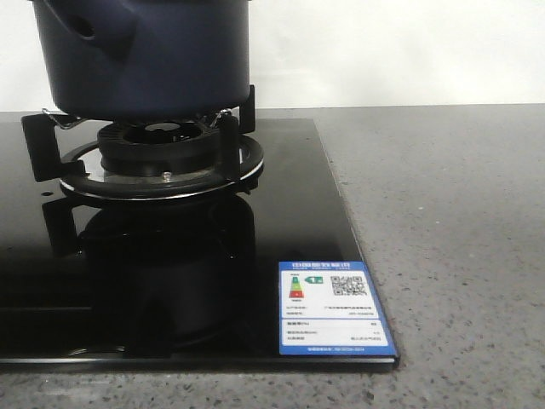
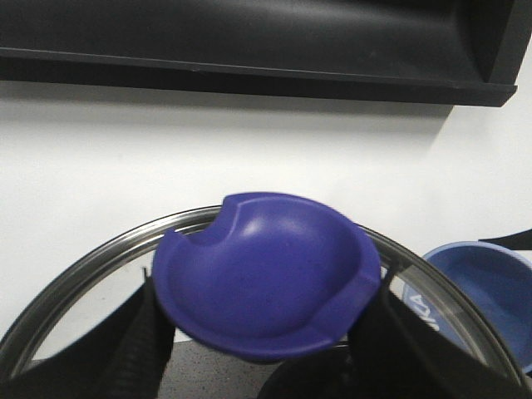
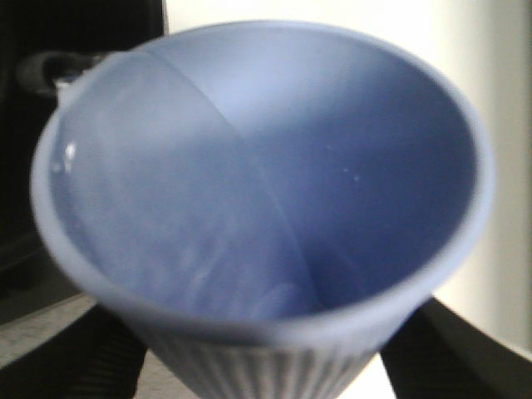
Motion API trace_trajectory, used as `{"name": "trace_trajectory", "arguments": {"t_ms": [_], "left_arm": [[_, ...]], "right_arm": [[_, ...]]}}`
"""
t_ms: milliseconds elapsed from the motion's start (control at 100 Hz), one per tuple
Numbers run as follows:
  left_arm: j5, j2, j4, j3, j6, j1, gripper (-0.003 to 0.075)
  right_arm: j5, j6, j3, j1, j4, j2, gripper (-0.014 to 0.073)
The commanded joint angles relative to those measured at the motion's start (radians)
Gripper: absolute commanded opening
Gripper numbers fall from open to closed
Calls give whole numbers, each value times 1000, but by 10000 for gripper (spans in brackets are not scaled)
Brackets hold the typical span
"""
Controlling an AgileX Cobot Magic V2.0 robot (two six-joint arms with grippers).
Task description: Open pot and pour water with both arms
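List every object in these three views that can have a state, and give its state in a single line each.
pot: on the burner support, top out of view
burner: no flame visible
lid: gripped by its purple knob, held up
left gripper: shut on the lid knob
cup: tilted, water inside
right gripper: shut on the cup

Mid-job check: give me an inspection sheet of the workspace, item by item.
Surface: grey speckled counter with a glossy black glass hob.
Job's things: navy pot on the burner stand; glass lid with purple knob lifted off; pale blue ribbed cup tilted, water inside.
Clutter: energy label on the hob.
Grippers: left gripper shut on the lid's knob; right gripper shut on the cup.
Cables: nothing seen.
Surroundings: white wall.
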Motion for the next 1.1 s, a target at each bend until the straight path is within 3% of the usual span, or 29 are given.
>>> {"name": "trace_trajectory", "arguments": {"t_ms": [0,510,840,1090], "left_arm": [[-107,-24,0,-38,-3,4,326],[-107,-24,0,-38,-3,4,326],[-107,-24,0,-38,-3,4,326],[-107,-24,0,-38,-3,4,326]], "right_arm": [[-80,-25,-43,2,-121,-40,311],[-123,-32,-43,42,-515,-35,311],[-123,-32,-45,49,-636,-44,311],[-147,-30,-45,49,-657,-66,311]]}}
